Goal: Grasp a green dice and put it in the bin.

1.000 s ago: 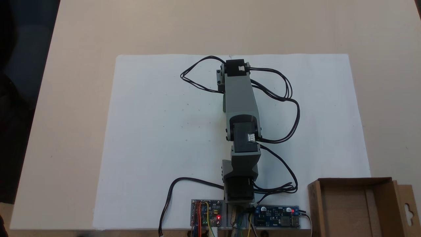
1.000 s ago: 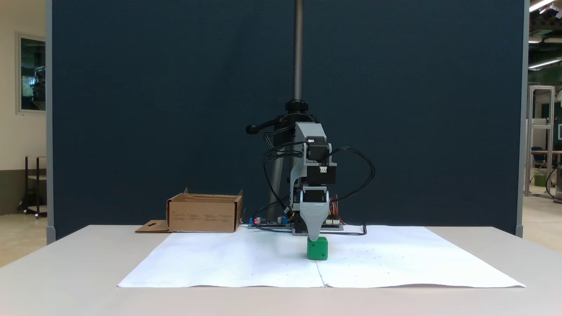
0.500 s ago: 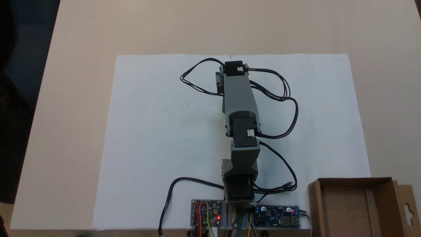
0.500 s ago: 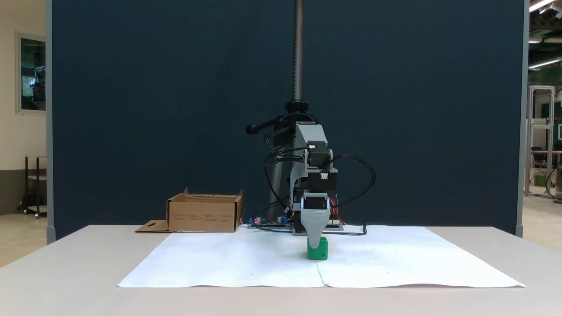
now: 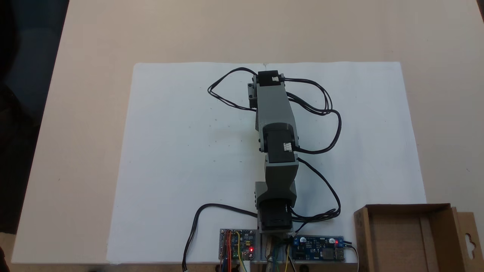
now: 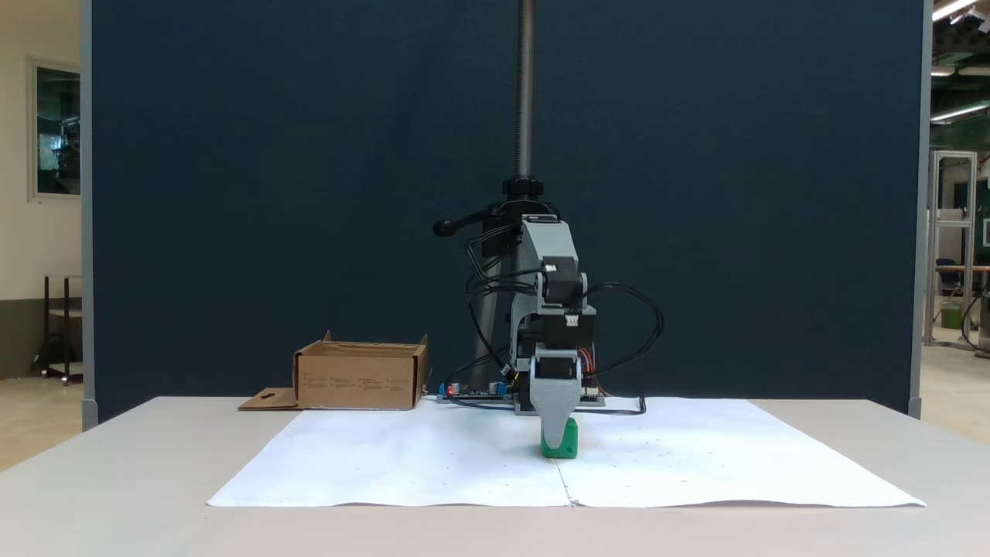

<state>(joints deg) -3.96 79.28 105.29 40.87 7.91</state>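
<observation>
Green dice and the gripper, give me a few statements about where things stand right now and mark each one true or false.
1. The green dice sits on the white paper. True.
2. The green dice lies inside the bin. False: the bin stands apart, to the left in the fixed view, and the dice is on the paper.
3. The gripper tip overlaps the front of the dice. True.
4. The arm reaches over the bin. False: it stretches over the paper, with the bin off to the side.
</observation>
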